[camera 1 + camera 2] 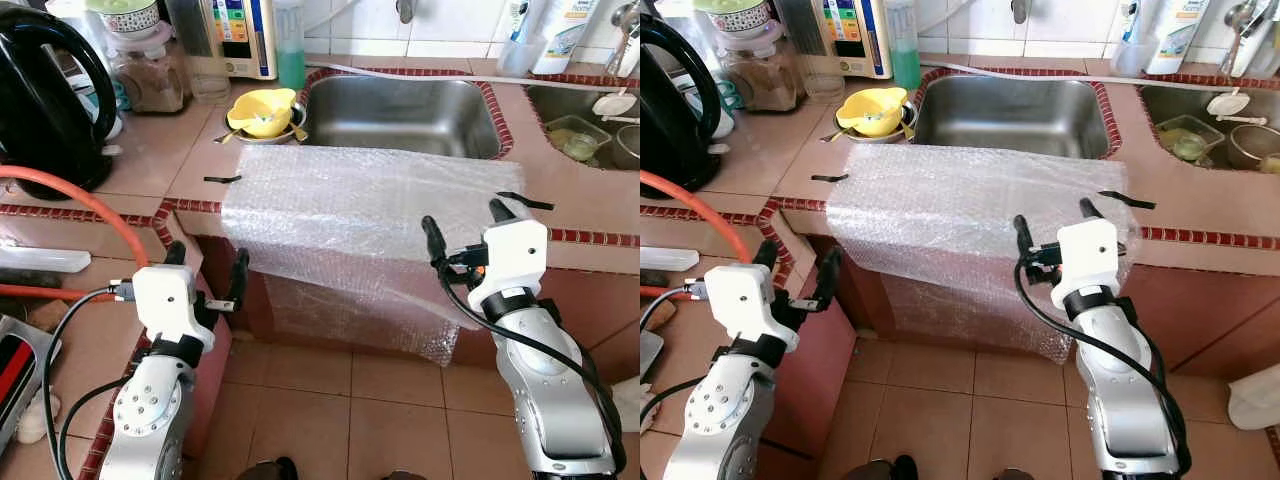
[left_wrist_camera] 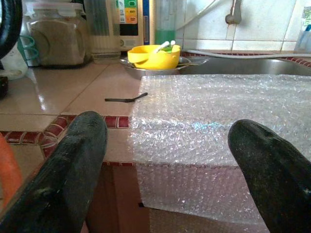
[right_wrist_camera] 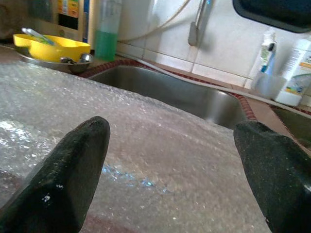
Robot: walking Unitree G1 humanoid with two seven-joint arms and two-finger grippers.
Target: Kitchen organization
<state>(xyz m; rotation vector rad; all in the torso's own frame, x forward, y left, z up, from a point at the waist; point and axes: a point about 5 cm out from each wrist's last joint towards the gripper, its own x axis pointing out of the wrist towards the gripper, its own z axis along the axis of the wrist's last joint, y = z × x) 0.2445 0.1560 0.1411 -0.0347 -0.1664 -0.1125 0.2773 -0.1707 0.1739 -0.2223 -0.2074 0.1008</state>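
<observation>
A clear sheet of bubble wrap (image 1: 360, 200) lies across the tiled counter in front of the steel sink (image 1: 400, 115) and hangs over the counter's front edge. My right gripper (image 1: 462, 215) is open at the sheet's right front edge, its fingers just above the wrap, nothing between them. My left gripper (image 1: 208, 255) is open too, below and left of the sheet's left corner, beside the counter's corner. In the left wrist view the wrap (image 2: 214, 111) lies ahead between the two black fingers (image 2: 73, 160). In the right wrist view the wrap (image 3: 146, 145) spreads close under the fingers.
A yellow bowl (image 1: 262, 108) in a metal dish sits left of the sink. A black kettle (image 1: 45, 95), a jar (image 1: 150, 70) and an orange hose (image 1: 90, 205) are on the left counter. Thin black strips (image 1: 222, 180) (image 1: 525, 200) lie by the wrap's corners. A second basin (image 1: 590, 130) is at right.
</observation>
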